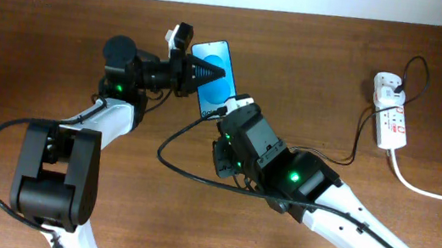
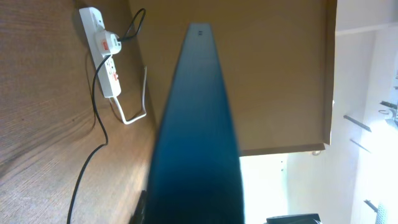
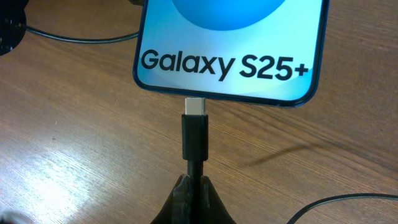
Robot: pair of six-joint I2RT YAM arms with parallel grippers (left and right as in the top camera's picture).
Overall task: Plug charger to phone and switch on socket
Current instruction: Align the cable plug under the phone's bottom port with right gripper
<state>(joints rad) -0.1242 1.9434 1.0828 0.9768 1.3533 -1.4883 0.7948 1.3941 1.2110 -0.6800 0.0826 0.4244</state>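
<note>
The phone (image 1: 211, 54), blue screen up, is held above the wooden table at the middle back. My left gripper (image 1: 210, 74) is shut on it; in the left wrist view the phone (image 2: 198, 124) shows edge-on between the jaws. My right gripper (image 1: 226, 114) is shut on the charger (image 3: 194, 134) just behind its black plug, fingers (image 3: 194, 190) pinching the cable. The plug's metal tip meets the lower edge of the phone (image 3: 230, 56); how deep it sits I cannot tell. The socket (image 1: 391, 121) lies at the far right and also shows in the left wrist view (image 2: 107, 62).
The charger's black cable (image 1: 168, 147) loops under my right arm and runs to the socket's adapter (image 1: 387, 84). A thick white cord (image 1: 426, 190) leaves the socket toward the right edge. The table's far edge (image 2: 286, 148) lies beyond the phone.
</note>
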